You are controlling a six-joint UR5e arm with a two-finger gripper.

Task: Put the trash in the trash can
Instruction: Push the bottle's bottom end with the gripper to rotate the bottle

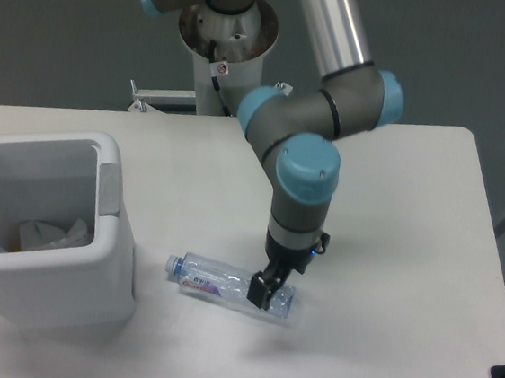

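Clear plastic, crushed and lying on its side: the bottle (pixel 229 287) rests on the white counter (pixel 394 213) near the front edge, its blue cap pointing toward the bin. The claw (pixel 263 293) is down over the bottle's far end, away from the cap, with one dark finger showing against the plastic. The other finger is hidden behind the wrist, but the claw stands wide open and has not closed on the bottle; the bottle looks flat on the counter, not lifted. Coming down on the body rather than the cap seems sensible, since that is the widest part to pinch (though crushed plastic may give and slip).

Just to the left stands the trash can (pixel 105 255), white and boxy, with its opening facing up and a grey patch on the side nearest the bottle. Inside it lies the crumpled white paper (pixel 49 231), so I judge that half of the job is done and the bottle is what remains.

Farther back, the arm bends down from its base at the counter's rear edge.
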